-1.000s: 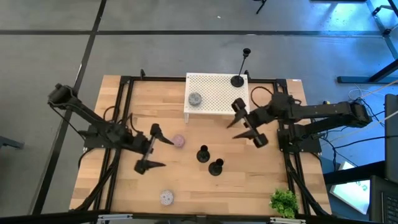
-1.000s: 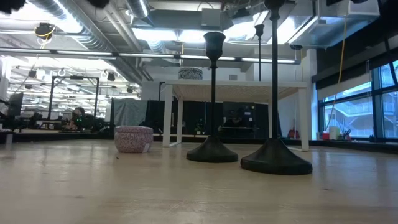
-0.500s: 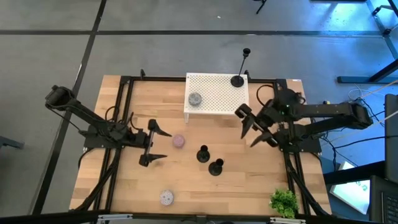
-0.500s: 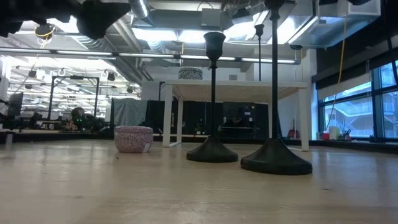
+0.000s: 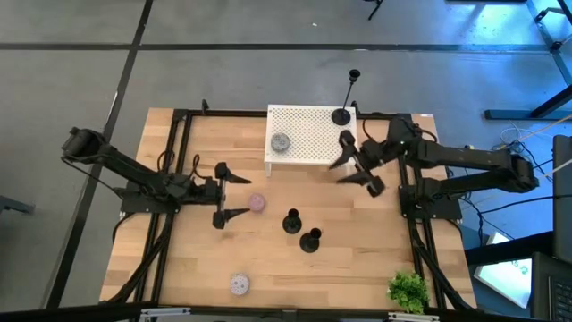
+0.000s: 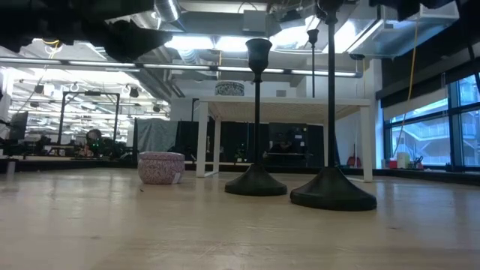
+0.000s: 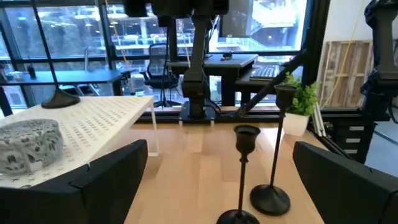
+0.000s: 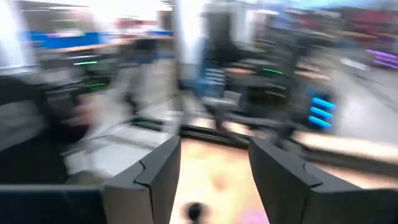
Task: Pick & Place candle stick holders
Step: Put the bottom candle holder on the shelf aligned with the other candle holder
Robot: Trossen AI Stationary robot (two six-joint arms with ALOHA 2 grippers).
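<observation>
Two black candle stick holders (image 5: pixel 291 221) (image 5: pixel 310 239) stand on their round bases at mid-table; the low view shows them too (image 6: pixel 256 180) (image 6: pixel 332 187). A third, taller holder (image 5: pixel 341 114) stands on the white perforated stand (image 5: pixel 308 134). My left gripper (image 5: pixel 241 195) is open and empty left of the pair, beside a pink disc (image 5: pixel 257 203). Its wrist view faces both holders (image 7: pixel 244 140) (image 7: pixel 271 196). My right gripper (image 5: pixel 351 168) is open and empty by the stand's near right corner.
A grey disc (image 5: pixel 280 141) lies on the white stand. Another disc (image 5: pixel 239 284) lies near the table's near edge. A small green plant (image 5: pixel 408 289) stands at the near right corner. Black frame rails (image 5: pixel 179 161) run along the table's sides.
My left gripper has gone a little toward the far edge and the right, closer to the pink disc, staying open. My right gripper has swung about and gone toward the far edge, closer to the white stand, staying open. The holders have not moved.
</observation>
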